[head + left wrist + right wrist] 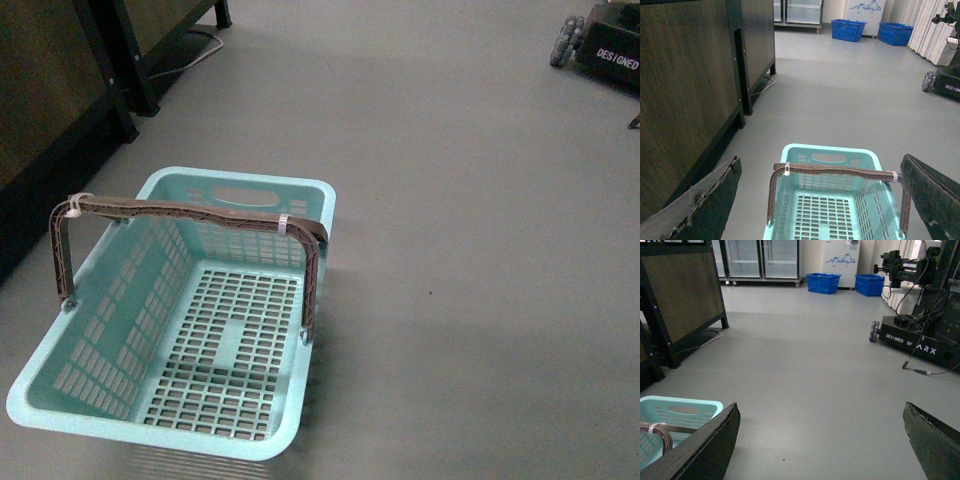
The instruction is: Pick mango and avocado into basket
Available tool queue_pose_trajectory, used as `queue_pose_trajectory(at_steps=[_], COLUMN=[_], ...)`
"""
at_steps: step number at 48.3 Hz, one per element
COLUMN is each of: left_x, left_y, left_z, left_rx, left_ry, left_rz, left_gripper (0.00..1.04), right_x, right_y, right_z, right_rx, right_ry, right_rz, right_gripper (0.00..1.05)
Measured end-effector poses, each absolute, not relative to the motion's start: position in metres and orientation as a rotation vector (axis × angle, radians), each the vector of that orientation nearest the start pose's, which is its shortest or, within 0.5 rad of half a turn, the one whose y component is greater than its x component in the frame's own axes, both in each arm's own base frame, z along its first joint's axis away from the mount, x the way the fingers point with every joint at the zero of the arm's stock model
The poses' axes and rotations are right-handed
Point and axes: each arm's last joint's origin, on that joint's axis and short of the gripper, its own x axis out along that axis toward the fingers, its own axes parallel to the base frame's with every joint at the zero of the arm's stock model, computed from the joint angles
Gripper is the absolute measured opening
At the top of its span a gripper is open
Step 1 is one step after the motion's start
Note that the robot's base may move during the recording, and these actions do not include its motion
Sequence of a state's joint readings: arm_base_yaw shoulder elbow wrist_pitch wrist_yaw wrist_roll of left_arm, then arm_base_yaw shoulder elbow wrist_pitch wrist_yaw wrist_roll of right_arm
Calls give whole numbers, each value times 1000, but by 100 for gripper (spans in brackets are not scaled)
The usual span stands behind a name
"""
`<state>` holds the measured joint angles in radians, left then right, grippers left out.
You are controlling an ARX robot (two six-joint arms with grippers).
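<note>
Teal basket (108, 338) empty, task not started.
It sat on the grey floor (470, 250) by a dark wooden cabinet (40, 90), handles (190, 212) up, nothing inside. Neither mango nor avocado showed in any view, so both picks and both drops looked left to do. Left gripper (820, 161) hung above the basket, jaws wide, holding nothing; right gripper (821, 408) hung beside it over the floor, also wide and empty.

1. Aqua-teal basket (130, 300), slotted in a grid on sides and bottom, sits below the left gripper (820, 160).
2. Brown-grey handles (190, 212) carry white zip ties (283, 222).
3. That gripper's fingers (715, 200) are black.
4. The floor (470, 250) is plain grey.
5. Bright blue crates (824, 282) stand far ahead of the right gripper (820, 405).
6. The cabinet (685, 100) shows dark brown wood grain, black-framed.
</note>
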<state>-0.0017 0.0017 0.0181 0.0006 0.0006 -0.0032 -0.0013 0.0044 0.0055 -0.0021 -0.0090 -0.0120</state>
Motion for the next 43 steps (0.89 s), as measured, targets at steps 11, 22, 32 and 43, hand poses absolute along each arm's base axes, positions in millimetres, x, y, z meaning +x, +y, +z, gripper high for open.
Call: queue_pose_trajectory(at_steps=[11, 22, 32, 43], left_x=[97, 104, 144, 214], left_y=[0, 3, 5, -26], left_z=[170, 159, 166, 125], left_rx=[-3, -104, -508, -869], left_ry=[-17, 176, 367, 570], left_rz=[-2, 141, 185, 237], left_gripper=[97, 97, 97, 97], right_x=[98, 98, 98, 98], right_y=[0, 0, 0, 0], right_z=[165, 165, 165, 165], right_rx=[-12, -12, -12, -12], right_ry=[1, 1, 1, 1], right_rz=[8, 8, 8, 8], right_gripper=[97, 97, 97, 97])
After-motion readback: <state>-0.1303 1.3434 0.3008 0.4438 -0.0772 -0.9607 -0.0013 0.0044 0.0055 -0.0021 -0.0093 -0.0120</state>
